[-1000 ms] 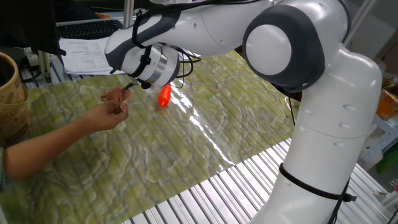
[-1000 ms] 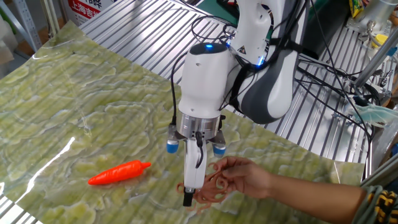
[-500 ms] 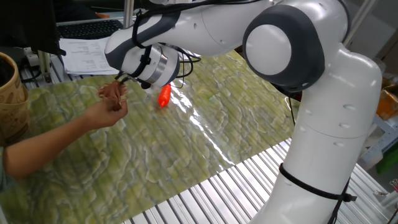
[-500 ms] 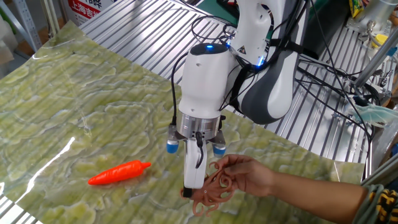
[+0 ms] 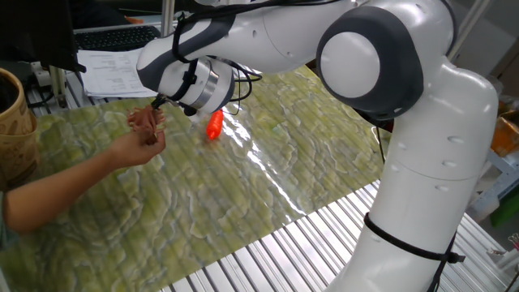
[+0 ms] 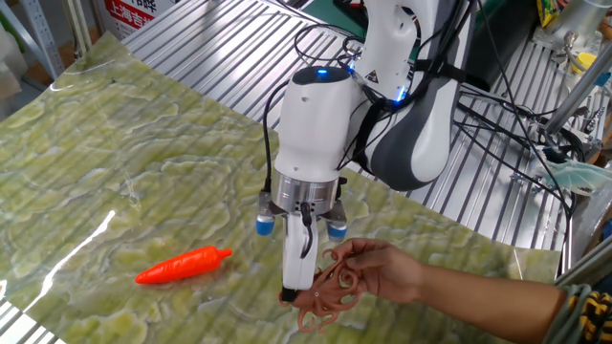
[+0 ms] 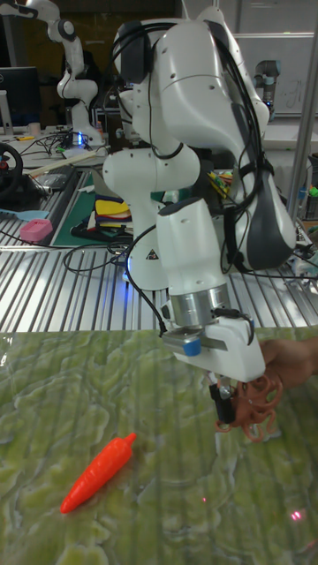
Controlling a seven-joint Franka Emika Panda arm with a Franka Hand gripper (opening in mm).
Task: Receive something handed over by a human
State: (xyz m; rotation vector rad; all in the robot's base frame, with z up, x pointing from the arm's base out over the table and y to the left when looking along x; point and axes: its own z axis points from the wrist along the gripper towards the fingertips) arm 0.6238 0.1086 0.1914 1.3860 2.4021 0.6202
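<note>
Handover: soft toy held up to the pincer, above the desk.
Near to far in the other fixed view: octopus toy (image 6: 323,291) hangs from the human's hand (image 6: 378,270), legs dangling; pincer (image 6: 291,295) at its 9 o'clock, touching it, grip state cannot tell. Looks light and floppy, so pinch the bunched body, not the thin legs. Carrot (image 6: 182,266) lies apart at the pincer's 9 o'clock.

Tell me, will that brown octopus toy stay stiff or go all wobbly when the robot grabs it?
Probably wobbly: the octopus toy has thin curly legs drooping below the hand. It looks light, since a few fingers hold it. The gripper might pinch only a leg, so it could dangle.
</note>
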